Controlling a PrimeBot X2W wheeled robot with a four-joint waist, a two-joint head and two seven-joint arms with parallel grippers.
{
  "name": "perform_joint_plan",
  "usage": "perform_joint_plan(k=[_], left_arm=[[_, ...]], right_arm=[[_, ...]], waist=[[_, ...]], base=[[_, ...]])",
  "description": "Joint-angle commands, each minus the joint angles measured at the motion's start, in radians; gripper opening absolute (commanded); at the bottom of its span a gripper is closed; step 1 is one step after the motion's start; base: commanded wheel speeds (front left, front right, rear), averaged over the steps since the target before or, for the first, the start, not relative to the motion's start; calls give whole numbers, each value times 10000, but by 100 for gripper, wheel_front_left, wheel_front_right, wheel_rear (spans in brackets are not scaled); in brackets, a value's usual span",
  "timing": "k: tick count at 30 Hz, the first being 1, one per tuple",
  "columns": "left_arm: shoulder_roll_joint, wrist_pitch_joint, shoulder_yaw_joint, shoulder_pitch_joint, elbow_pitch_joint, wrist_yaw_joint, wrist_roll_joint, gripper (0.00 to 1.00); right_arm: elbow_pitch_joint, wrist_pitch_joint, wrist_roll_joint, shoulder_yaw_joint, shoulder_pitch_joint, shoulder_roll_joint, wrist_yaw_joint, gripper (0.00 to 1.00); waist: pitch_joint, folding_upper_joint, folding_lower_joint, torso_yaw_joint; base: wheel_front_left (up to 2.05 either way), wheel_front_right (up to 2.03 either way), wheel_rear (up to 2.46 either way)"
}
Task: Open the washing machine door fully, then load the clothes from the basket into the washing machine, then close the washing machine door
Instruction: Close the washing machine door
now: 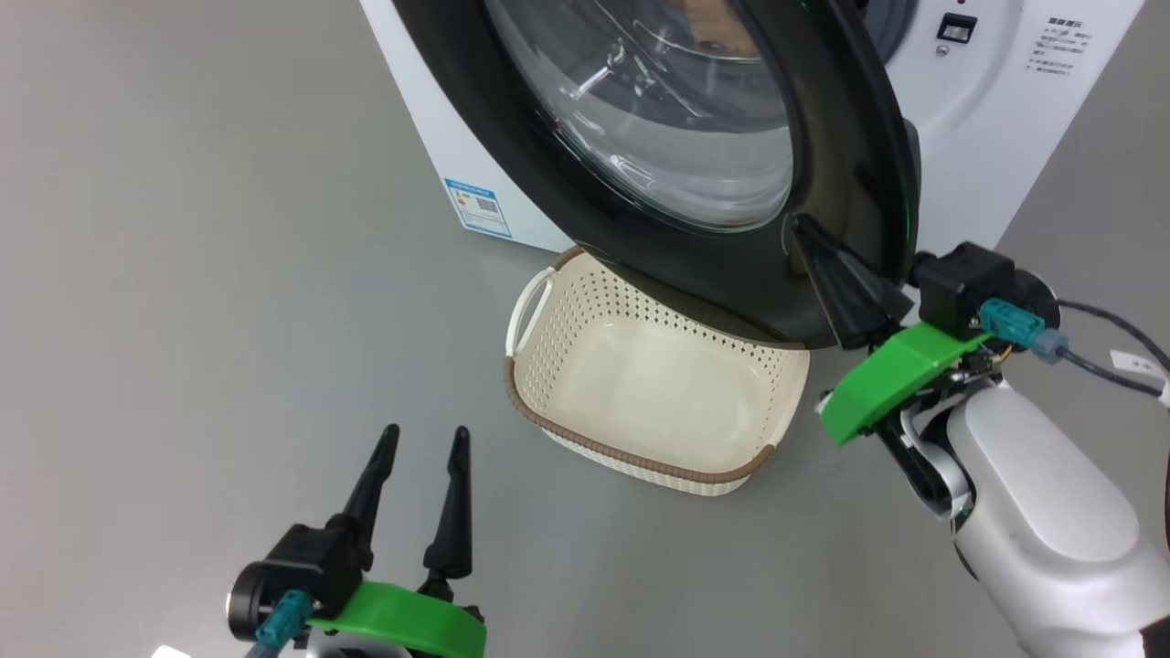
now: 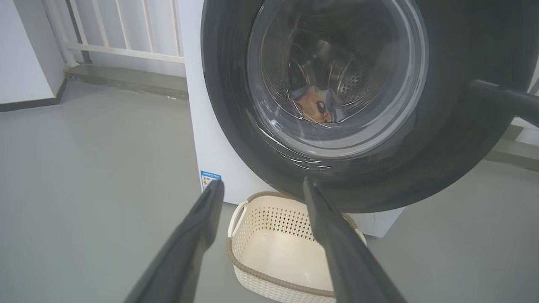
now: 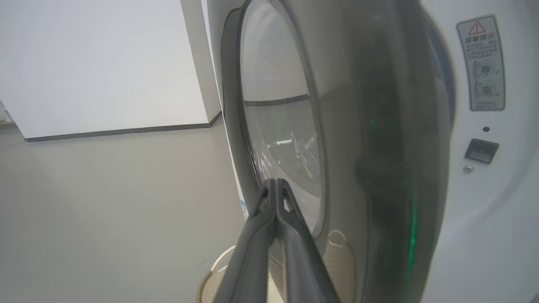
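Observation:
The washing machine [image 1: 987, 137] stands at the top, its round black door [image 1: 850, 183] ajar, with a gap to the white front panel [image 3: 484, 210]. My right gripper [image 1: 798, 226] is shut and empty, its fingertips [image 3: 276, 187] lying against the door's outer face near the lower rim. Through the door's glass [image 2: 337, 75] a bundle of orange and light-blue clothes [image 2: 316, 107] lies in the steel drum. Under the door sits the cream basket [image 1: 658, 384], with nothing in it. My left gripper [image 1: 426, 431] hangs open over the floor, in front of the basket [image 2: 278, 248].
A blue label sticker [image 1: 478, 206] marks the machine's lower left corner. The door latch slot [image 3: 481, 150] and a warning sticker [image 3: 481, 63] sit on the front panel. A white railing [image 2: 126, 38] stands behind the machine on the left. Grey floor [image 1: 183, 320] spreads to the left.

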Motion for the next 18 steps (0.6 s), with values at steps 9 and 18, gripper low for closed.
perform_joint_plan(k=[9,18], left_arm=[[-210,-91,504,-322,-31,-290,374,100],[-410,-91,686,-334,-9,-481,641,100]], right_arm=[[608,-474,341,184,-1073,-80,44,0],[957,-707,360,-197,-1701,-253,44,0]], waist=[[93,0,0,196],[300,0,0,225]], base=[[0,0,0],[0,0,0]])
